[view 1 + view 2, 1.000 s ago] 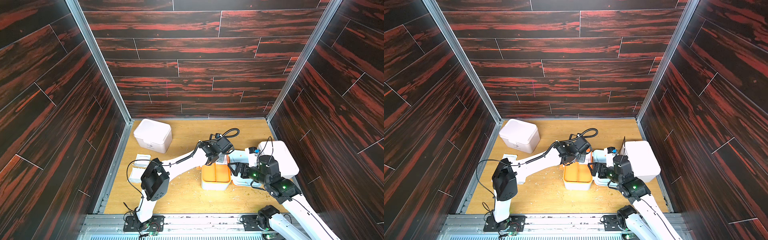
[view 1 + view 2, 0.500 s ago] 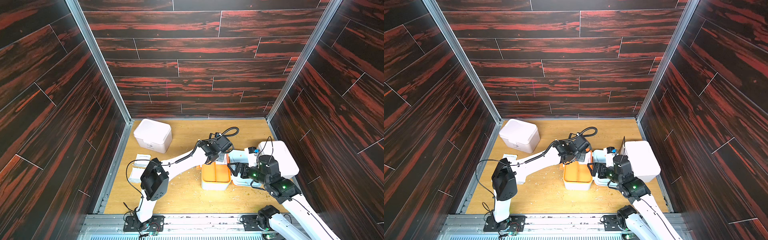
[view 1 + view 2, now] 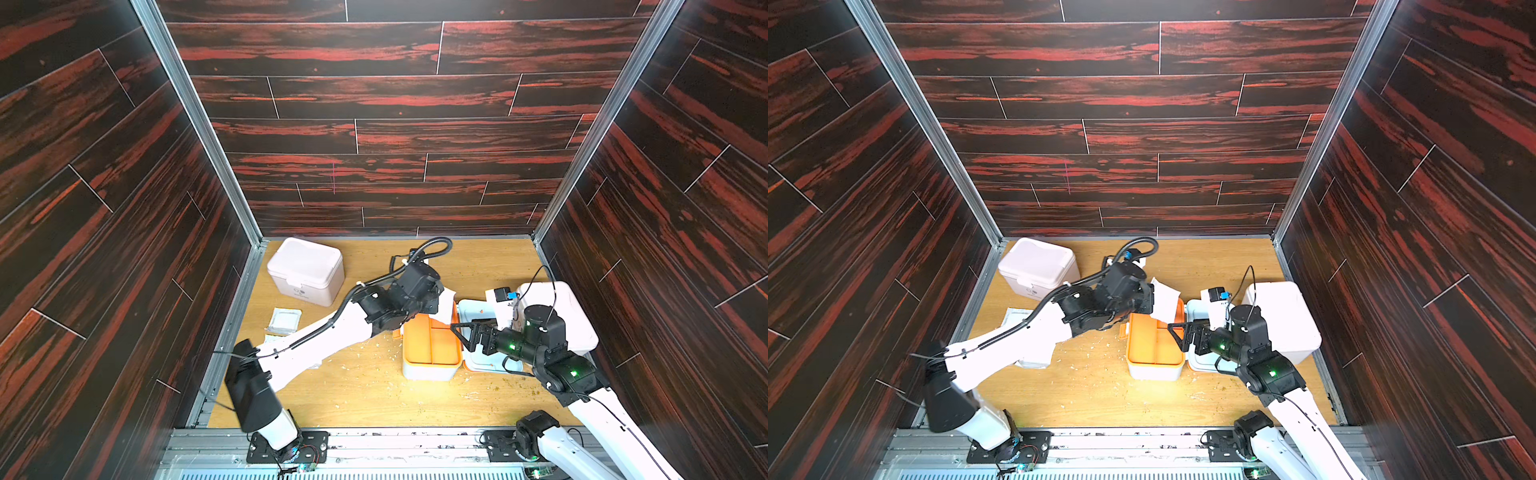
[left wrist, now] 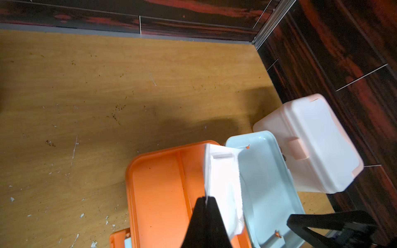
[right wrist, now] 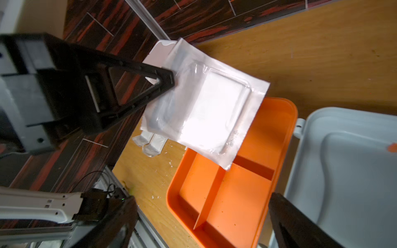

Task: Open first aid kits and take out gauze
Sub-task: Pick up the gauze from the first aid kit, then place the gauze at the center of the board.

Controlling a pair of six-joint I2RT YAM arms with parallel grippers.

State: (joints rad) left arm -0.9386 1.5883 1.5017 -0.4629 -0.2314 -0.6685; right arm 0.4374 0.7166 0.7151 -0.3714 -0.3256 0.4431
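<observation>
Over the far end of the open first aid kit (image 3: pixel 428 372), the left gripper (image 5: pixel 169 79) has its jaws pressed together on one edge of a gauze packet (image 5: pixel 214 107). The clear-and-white pouch hangs from that pinch, lifted off the kit's orange tray (image 3: pixel 432 349). From where I stand the tray's divided compartments look bare. The kit's pale blue lid (image 4: pixel 264 171) lies flung open flat on the wooden table (image 3: pixel 365 390), just beside the tray on the right arm's side.

Above the seam between tray and lid, the right gripper (image 3: pixel 1179 337) hovers with its jaws spread wide and nothing between them.

Against the right wall, touching the open lid, sits a closed pinkish-white kit (image 3: pixel 573 307). Another closed white kit (image 3: pixel 305 270) stands in the back left corner, well apart. Near it, by the left wall, lie loose gauze packets (image 3: pixel 284 322), partly hidden by the left arm.
</observation>
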